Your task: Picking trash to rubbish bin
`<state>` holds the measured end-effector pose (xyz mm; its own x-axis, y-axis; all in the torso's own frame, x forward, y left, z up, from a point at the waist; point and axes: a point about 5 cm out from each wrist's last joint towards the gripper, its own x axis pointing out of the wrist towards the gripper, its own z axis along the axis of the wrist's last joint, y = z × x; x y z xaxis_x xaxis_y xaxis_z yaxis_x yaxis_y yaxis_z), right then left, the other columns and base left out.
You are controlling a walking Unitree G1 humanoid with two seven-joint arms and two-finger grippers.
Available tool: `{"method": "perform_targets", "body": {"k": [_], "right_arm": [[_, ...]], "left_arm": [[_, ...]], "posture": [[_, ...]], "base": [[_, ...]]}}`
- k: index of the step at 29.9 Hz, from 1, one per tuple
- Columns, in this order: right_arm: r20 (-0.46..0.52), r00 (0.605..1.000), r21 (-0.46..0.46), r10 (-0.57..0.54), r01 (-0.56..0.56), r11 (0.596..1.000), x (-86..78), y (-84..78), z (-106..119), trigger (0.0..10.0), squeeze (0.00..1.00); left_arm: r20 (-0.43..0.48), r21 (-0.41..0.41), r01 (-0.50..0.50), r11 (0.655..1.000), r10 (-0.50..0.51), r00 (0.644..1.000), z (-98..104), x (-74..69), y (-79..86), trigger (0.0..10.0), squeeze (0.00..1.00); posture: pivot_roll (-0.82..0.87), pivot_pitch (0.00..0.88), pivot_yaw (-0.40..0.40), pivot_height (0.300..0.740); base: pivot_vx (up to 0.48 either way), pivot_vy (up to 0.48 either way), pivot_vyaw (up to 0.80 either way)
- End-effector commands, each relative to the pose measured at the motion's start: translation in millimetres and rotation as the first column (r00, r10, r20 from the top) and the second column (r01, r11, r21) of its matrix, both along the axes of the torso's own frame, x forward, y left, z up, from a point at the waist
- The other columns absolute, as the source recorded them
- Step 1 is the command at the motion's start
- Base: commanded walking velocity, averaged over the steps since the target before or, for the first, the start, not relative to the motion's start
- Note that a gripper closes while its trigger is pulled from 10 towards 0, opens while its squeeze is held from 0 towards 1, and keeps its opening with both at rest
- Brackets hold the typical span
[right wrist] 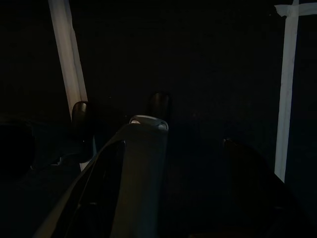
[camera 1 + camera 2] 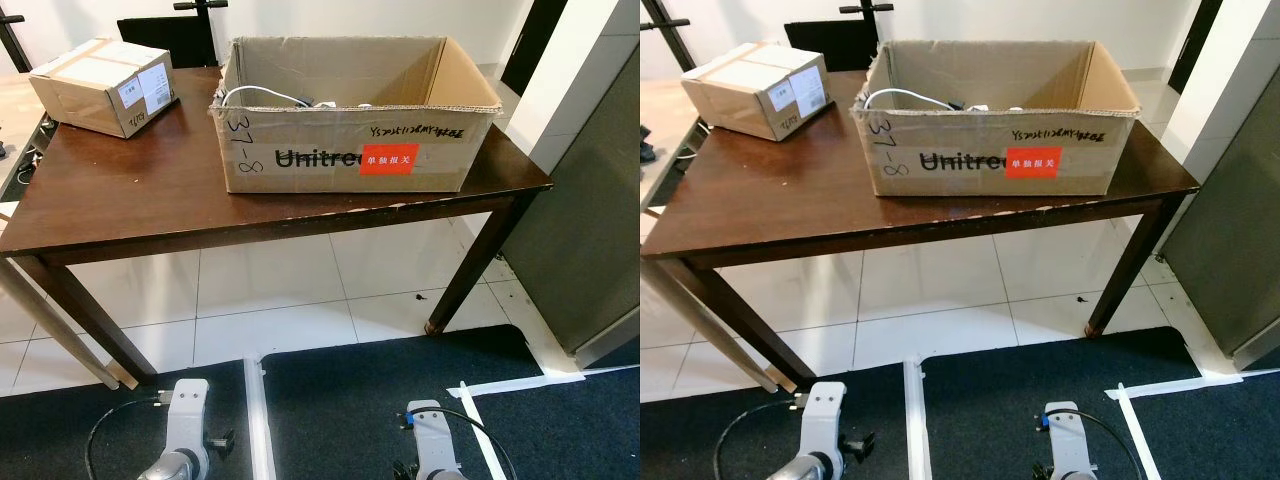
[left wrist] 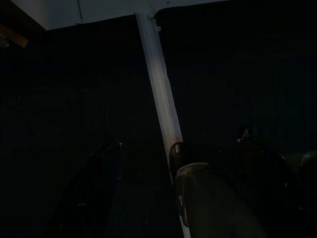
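A large open cardboard box (image 2: 355, 110) with black lettering and a red label stands on the dark wooden table (image 2: 150, 200), toward its right end. Inside the box lie a white cable (image 2: 262, 95) and a few small items that are too far off to make out. My left arm (image 2: 180, 440) and right arm (image 2: 432, 445) hang idle at the bottom of the eye views, above dark carpet. The left gripper (image 3: 173, 148) and right gripper (image 1: 163, 144) hang over that carpet in very dark wrist views.
A small sealed cardboard box (image 2: 105, 85) sits at the table's far left corner. White floor tiles lie under the table. White tape lines (image 2: 255, 420) cross the dark carpet. A grey cabinet (image 2: 590, 230) stands at the right, and a black chair back (image 2: 165, 40) rises behind the table.
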<state>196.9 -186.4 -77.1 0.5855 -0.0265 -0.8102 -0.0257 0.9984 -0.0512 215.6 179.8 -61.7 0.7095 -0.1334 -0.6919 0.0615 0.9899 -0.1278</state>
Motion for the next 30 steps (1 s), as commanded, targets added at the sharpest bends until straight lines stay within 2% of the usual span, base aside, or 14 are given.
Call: {"method": "perform_targets", "body": {"k": [1,15,23,30], "right_arm": [[-0.033,0.999,0.006,-0.011,0.012,1.0,-9.2,0.4,-5.0,10.0,0.0],[-0.031,0.999,0.005,-0.012,0.012,1.0,-9.0,0.5,-4.9,10.0,0.0],[-0.031,0.999,0.003,-0.014,0.014,1.0,-8.9,0.1,-4.8,10.0,0.0],[-0.031,0.999,0.003,-0.015,0.015,1.0,-9.2,-0.3,-4.9,10.0,0.0]], "left_arm": [[-0.033,0.005,0.004,1.0,-0.004,0.999,-4.6,-7.5,2.3,10.0,0.0],[-0.03,0.02,0.011,1.0,-0.01,0.999,-3.9,-6.0,1.9,10.0,0.0],[-0.022,0.039,0.052,0.998,-0.051,0.998,-2.9,-4.4,0.0,10.0,0.0],[-0.022,0.046,0.053,0.998,-0.052,0.998,-3.1,-4.5,-0.1,10.0,0.0]], "posture": [[-0.01,0.135,0.031,0.74],[-0.01,0.133,0.034,0.74],[-0.02,0.13,0.037,0.74],[-0.02,0.127,0.039,0.74]], "base": [[0.0,0.0,0.0],[0.0,0.0,0.0],[0.0,0.0,0.0],[0.0,-0.437,0.0]]}}
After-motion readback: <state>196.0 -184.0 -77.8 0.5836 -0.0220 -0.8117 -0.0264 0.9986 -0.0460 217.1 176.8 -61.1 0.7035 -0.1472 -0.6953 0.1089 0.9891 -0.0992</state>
